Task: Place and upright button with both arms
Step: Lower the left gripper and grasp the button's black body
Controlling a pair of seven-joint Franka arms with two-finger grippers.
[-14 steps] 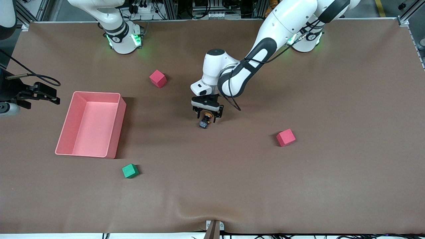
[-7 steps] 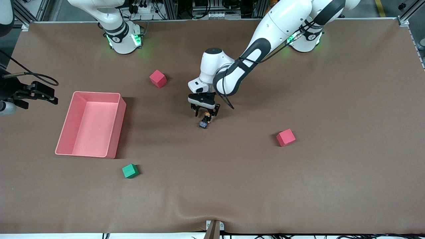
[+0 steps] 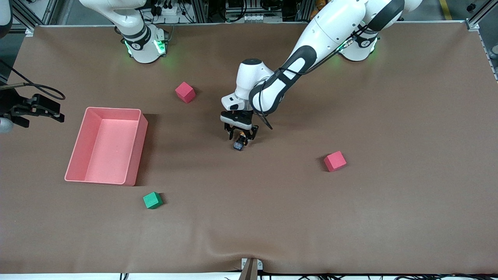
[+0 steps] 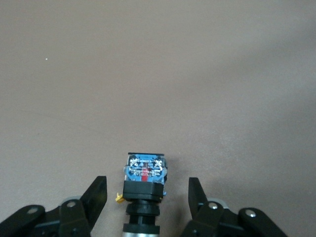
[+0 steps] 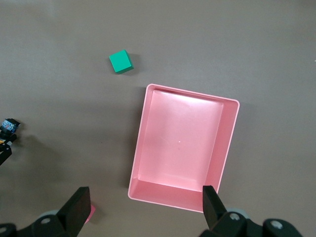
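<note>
The button (image 3: 238,144) lies on its side on the brown table mat near the middle, its blue-black body toward the front camera and its orange cap under the gripper. My left gripper (image 3: 241,138) is low over it, open, with one finger on each side of the button and not touching it. In the left wrist view the button (image 4: 143,183) sits between the fingers (image 4: 97,192). My right gripper (image 3: 46,109) is open and empty, up in the air beside the pink bin (image 3: 113,109) at the right arm's end; the button's tip (image 5: 8,127) also shows in the right wrist view.
A red cube (image 3: 184,92) lies near the right arm's base, and another red cube (image 3: 335,161) toward the left arm's end. A green cube (image 3: 152,200) lies nearer the front camera than the bin. The right wrist view shows the empty bin (image 5: 232,143) and green cube (image 5: 121,62).
My left gripper has come down lower around the button, which has stayed in place. My right gripper has drifted slightly toward the table's edge.
</note>
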